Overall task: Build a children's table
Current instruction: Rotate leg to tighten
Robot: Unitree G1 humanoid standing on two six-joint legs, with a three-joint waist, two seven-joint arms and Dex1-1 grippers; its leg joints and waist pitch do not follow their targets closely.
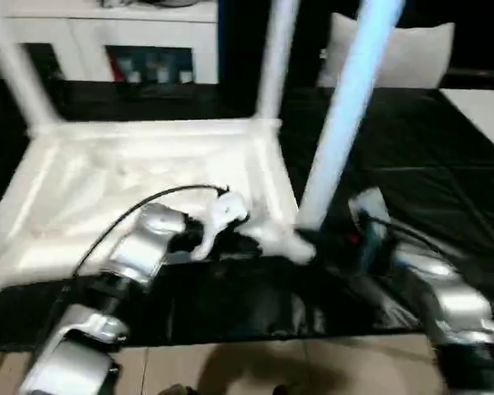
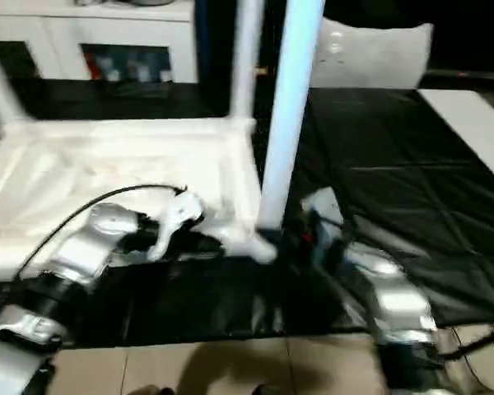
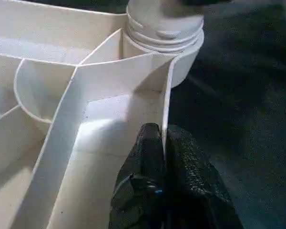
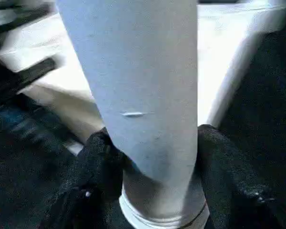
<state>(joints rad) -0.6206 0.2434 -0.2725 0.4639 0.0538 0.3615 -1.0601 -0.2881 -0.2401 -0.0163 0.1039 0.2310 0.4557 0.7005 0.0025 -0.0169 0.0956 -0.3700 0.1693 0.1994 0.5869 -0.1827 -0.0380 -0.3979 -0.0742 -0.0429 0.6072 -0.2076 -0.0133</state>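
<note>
The children's table lies upside down on the black mat, its ribbed white top (image 1: 140, 164) facing up. Two legs (image 1: 276, 58) (image 1: 16, 74) stand in the far corners. A third leg (image 1: 346, 107) rises from the near right corner socket (image 3: 181, 57). My left gripper (image 3: 163, 138) is shut on the top's thin rim wall just beside that socket. My right gripper (image 4: 152, 157) grips the base of the near right leg (image 4: 138, 95), with one black finger (image 4: 102, 162) pressed on each side of it.
A white cabinet (image 1: 107, 41) with shelves stands behind the table. A white cushion (image 1: 412, 49) sits at the back right, and a flat white board (image 1: 486, 115) lies at the mat's right edge. The black mat (image 1: 412, 164) ends at tiled floor (image 1: 272, 366) in front.
</note>
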